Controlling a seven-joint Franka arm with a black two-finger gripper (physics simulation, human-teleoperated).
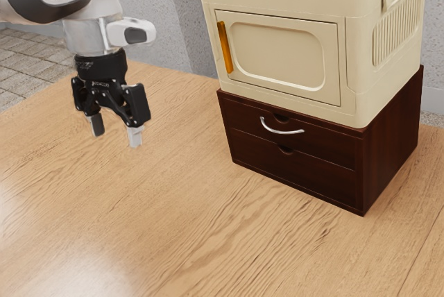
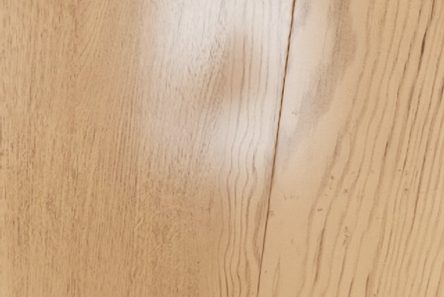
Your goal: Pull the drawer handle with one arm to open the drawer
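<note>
My black gripper point(image 1: 116, 137) hangs above the table at the exterior view's left, pointing down, its two fingers apart with nothing between them. To the exterior view's right stands a dark brown wooden cabinet point(image 1: 392, 144) with two drawers, one over the other. The upper drawer point(image 1: 326, 146) is closed and carries a curved silver handle point(image 1: 283, 131). The lower drawer point(image 1: 291, 168) is closed too. A wide gap lies between the gripper and the handle.
A cream box point(image 1: 357, 54) with an orange-handled door point(image 1: 277, 54) rests on top of the cabinet. Wooden table surface point(image 1: 173, 207) extends in front of the cabinet and under the gripper; the wrist view shows bare wood grain point(image 2: 104, 172) with a thin dark seam.
</note>
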